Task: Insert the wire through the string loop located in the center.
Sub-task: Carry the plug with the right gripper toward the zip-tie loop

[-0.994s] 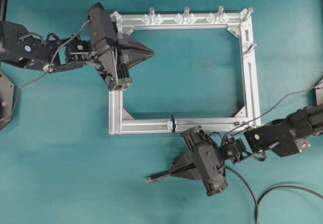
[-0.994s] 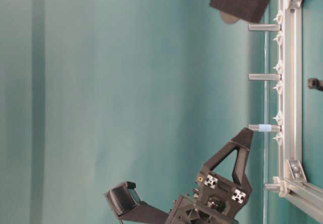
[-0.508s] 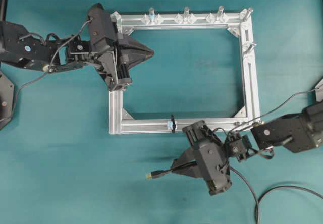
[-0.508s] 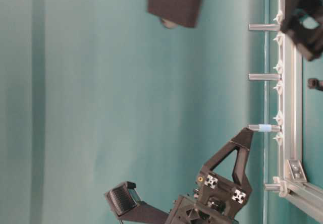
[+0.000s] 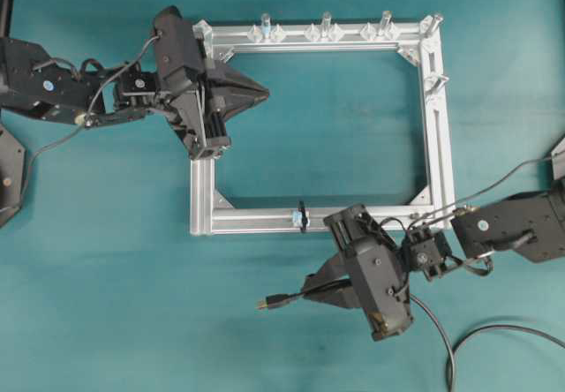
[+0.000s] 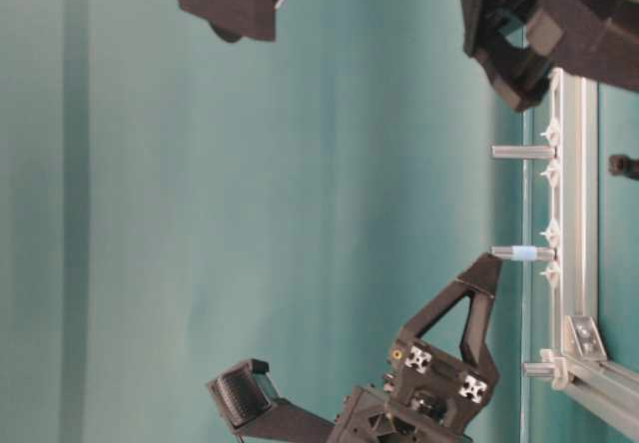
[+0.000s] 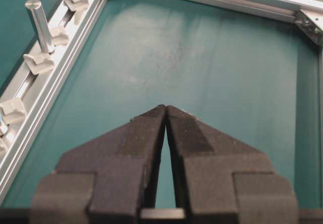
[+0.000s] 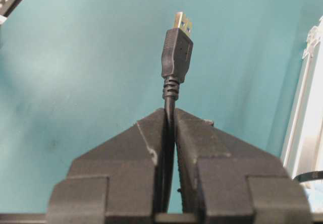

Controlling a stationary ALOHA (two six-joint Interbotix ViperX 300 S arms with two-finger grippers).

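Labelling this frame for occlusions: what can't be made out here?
- String loop: tiny in the overhead view, so its opening is unreadable; cut off by the right wrist view's edge.
- Wire: overhead, hidden under the right gripper behind the plug, and its far end leaves the frame.
- Left gripper: its fingers cover the table beneath.
- Table-level view: arm bodies block the frame's upper end.

Wire point(image 5: 281, 301) plug outside the frame point(image 5: 439, 127), near string loop point(image 5: 302, 216).
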